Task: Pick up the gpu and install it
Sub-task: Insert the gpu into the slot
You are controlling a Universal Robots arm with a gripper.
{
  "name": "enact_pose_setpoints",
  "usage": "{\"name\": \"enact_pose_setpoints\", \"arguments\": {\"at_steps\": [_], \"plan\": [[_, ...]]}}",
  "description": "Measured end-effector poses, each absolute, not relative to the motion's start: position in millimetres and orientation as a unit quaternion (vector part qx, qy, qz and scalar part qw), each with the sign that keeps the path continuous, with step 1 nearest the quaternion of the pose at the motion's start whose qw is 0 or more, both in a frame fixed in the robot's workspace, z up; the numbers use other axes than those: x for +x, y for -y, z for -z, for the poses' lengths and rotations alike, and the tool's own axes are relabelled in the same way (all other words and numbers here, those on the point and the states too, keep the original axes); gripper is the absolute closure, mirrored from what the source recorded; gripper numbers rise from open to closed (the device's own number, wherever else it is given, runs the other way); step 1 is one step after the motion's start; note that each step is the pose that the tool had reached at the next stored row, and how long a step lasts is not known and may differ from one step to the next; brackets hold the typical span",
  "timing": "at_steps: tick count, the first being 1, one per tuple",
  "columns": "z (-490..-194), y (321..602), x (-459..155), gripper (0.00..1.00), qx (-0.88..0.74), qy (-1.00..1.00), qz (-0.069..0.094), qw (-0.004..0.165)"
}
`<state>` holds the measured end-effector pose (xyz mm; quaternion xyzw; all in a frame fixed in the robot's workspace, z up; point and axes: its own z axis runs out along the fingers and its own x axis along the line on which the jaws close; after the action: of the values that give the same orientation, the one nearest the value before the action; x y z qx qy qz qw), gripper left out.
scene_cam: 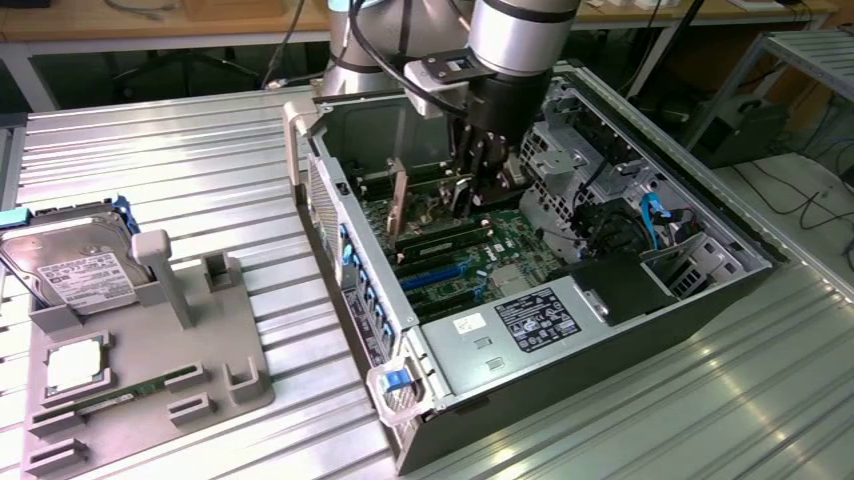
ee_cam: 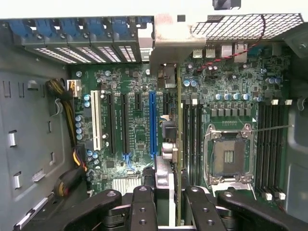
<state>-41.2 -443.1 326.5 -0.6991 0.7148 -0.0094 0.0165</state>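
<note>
Hand (ee_cam: 171, 209) clamped on thin green circuit-board gpu (ee_cam: 178, 144), black fingers (ee_cam: 142, 207) either side of card. Gpu upright, edge-on, inside open black computer case (scene_cam: 627, 380), over green motherboard (ee_cam: 134, 130), beside long blue slot (ee_cam: 152, 125). Seated or not: cannot tell. Silver boxy hard drive (scene_cam: 74, 270) on grey tray (scene_cam: 200, 370), exterior view's left.

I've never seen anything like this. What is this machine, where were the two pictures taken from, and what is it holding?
It is a robot arm with a two-fingered gripper, reaching into an open computer case lying on a metal table. One picture comes from a camera off the arm, the other from a camera on the wrist, looking down at the motherboard. The gripper holds a graphics card edge-on. On a grey tray rests a hard drive.
</note>
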Motion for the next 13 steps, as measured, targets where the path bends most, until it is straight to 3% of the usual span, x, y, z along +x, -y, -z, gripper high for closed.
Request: {"name": "enact_pose_setpoints", "arguments": {"at_steps": [13], "plan": [[-307, 443, -48, 0.71, -0.699, -0.715, 0.009, 0.016]]}}
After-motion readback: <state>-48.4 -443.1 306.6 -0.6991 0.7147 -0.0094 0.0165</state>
